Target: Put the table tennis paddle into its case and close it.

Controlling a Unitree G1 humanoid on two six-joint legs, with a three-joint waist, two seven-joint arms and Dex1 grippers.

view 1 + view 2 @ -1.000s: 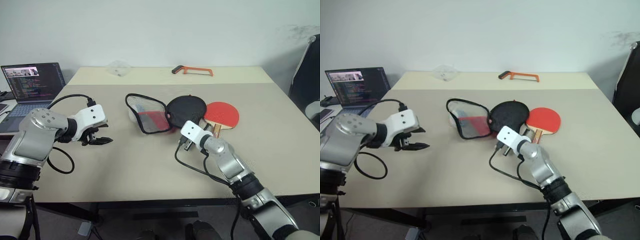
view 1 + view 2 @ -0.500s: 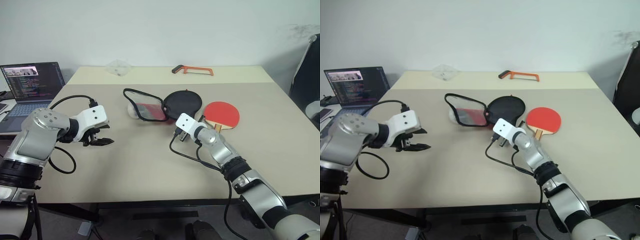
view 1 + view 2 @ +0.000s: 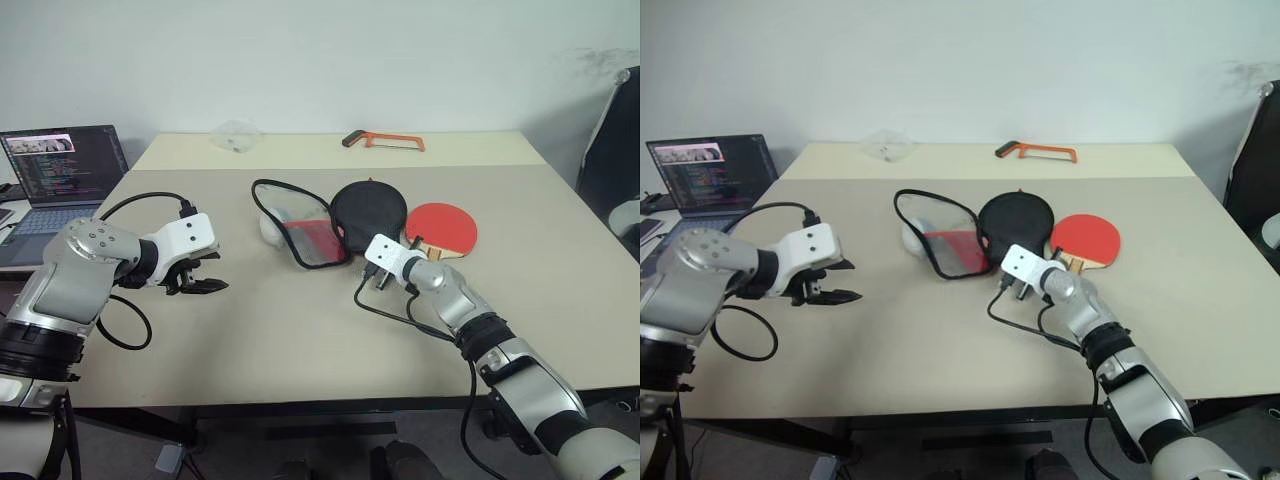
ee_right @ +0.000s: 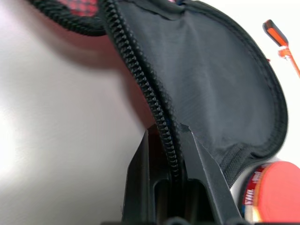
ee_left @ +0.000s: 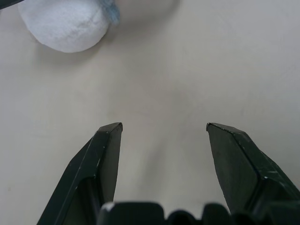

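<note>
Paddle [image 3: 441, 226] lies on the table [image 3: 300, 340] right of the unzipped case [image 3: 335, 222]; my right gripper [image 4: 169, 154] is clamped on the case's zipper edge, left gripper [image 5: 161, 133] spread empty. I fear the fabric slipping free

Open case [image 3: 975, 232] on table [image 3: 890, 340], red paddle [image 3: 1087, 240] beside it, laptop [image 3: 708, 172]

Left claw [image 5: 161, 131] hangs with fingers spread apart, while right claw [image 4: 165, 138] is pinched tight, arm outstretched
</note>
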